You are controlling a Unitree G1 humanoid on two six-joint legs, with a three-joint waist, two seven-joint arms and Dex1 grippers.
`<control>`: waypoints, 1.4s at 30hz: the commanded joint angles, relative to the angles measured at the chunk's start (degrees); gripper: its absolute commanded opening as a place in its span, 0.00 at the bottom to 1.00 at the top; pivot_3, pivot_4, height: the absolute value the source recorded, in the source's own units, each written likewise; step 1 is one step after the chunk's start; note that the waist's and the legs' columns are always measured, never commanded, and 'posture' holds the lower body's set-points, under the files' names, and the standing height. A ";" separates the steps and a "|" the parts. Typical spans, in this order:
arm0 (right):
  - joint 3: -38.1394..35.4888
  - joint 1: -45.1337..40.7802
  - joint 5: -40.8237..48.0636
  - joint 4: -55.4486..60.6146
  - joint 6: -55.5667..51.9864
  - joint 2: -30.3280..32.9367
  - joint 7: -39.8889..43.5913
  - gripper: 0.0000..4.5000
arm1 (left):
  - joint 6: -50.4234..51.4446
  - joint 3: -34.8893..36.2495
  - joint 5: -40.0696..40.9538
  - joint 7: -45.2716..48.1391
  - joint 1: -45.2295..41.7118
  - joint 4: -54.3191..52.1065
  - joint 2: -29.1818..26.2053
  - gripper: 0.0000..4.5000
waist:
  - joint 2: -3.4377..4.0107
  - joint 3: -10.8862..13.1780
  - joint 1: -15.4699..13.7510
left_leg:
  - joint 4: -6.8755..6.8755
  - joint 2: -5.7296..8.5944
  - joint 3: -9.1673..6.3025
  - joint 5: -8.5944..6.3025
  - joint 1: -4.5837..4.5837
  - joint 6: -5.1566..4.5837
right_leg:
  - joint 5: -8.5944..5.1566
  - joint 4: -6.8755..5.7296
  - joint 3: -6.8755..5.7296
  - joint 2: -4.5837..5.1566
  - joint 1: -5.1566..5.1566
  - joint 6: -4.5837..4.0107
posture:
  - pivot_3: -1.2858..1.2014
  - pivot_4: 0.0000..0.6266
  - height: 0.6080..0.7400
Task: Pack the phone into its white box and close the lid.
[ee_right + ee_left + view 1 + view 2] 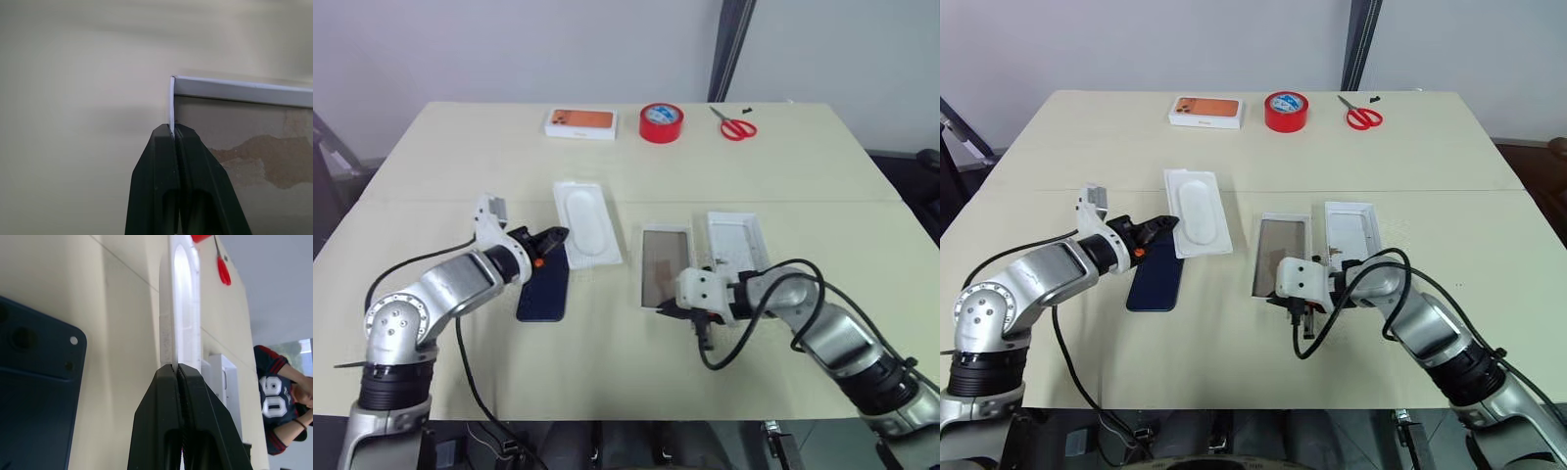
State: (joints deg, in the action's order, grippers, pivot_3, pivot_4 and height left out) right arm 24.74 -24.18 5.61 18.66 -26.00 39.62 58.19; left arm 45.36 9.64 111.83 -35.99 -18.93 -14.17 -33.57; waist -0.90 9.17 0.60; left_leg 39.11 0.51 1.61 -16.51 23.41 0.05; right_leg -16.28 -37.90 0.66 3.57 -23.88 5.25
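White box (665, 265) wall between closed right gripper (174, 131) jaws.

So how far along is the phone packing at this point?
Nothing is packed yet. The phone lies on the table, outside the white box, whose tan inside is bare. In hand: the right gripper is shut on a wall of the box at its corner, and the left gripper is shut on the edge of the white insert. Left: phone in, the lid on.
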 commanded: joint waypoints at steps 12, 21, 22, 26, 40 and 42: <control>-0.87 -1.89 -1.29 3.42 -2.10 -4.87 -1.42 0.51 | 1.91 -2.10 1.17 0.10 -1.57 -1.51 1.27 0.00 | 0.00 0.00 -0.06 | 0.00 0.03 -0.01 0.00 0.00 0.01 | 0.00 0.01 0.00 0.02 0.01 0.00 | 0.52 0.24 0.88; -13.15 1.96 7.26 8.41 -5.17 4.75 2.97 0.61 | 3.23 -9.21 1.17 -2.17 -3.98 -0.03 4.45 0.00 | -0.01 0.01 0.06 | -0.02 0.04 -0.05 -0.07 -0.03 -0.12 | 0.00 0.10 -0.03 0.03 0.11 0.00 | 0.52 0.24 0.88; -13.39 2.00 7.19 8.26 -5.01 5.05 2.71 0.61 | 3.42 -9.96 1.17 -2.40 -4.12 0.27 4.57 0.00 | -0.01 0.01 0.19 | -0.02 0.03 -0.05 -0.08 -0.03 -0.14 | 0.00 0.10 -0.03 0.03 0.11 0.00 | 0.52 0.24 0.88; -13.44 1.51 6.51 7.61 -4.63 5.06 1.85 0.61 | 4.11 -11.69 1.17 -3.02 -4.52 1.16 5.38 0.00 | 0.00 0.01 0.09 | -0.04 0.02 -0.05 -0.05 -0.06 -0.09 | 0.00 0.07 -0.03 0.00 0.11 0.00 | 0.52 0.24 0.88; -13.26 -1.39 7.25 5.49 -5.34 1.32 -1.37 0.62 | 4.87 -10.94 1.17 -3.06 -3.45 0.70 4.56 0.84 | -0.01 0.01 0.03 | -0.01 0.02 -0.05 -0.01 -0.06 -0.01 | 0.00 0.11 -0.04 0.00 0.15 0.00 | 0.52 0.24 0.88; -12.88 -2.66 6.67 4.05 -6.11 -0.17 -2.78 0.62 | 4.61 -9.61 1.17 -2.19 -3.21 0.24 3.93 0.84 | 0.00 0.01 0.06 | -0.01 0.02 -0.05 0.00 -0.06 -0.01 | 0.00 0.11 -0.04 0.00 0.14 0.00 | 0.52 0.24 0.88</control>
State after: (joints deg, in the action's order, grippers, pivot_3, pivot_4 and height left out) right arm 12.80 -25.22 12.02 22.72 -32.05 40.06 56.59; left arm 50.52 -2.22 111.99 -39.33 -22.09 -11.74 -28.91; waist -0.90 9.18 0.67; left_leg 39.10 0.53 1.56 -16.51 23.35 0.05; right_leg -16.28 -37.80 0.62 3.57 -23.74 5.25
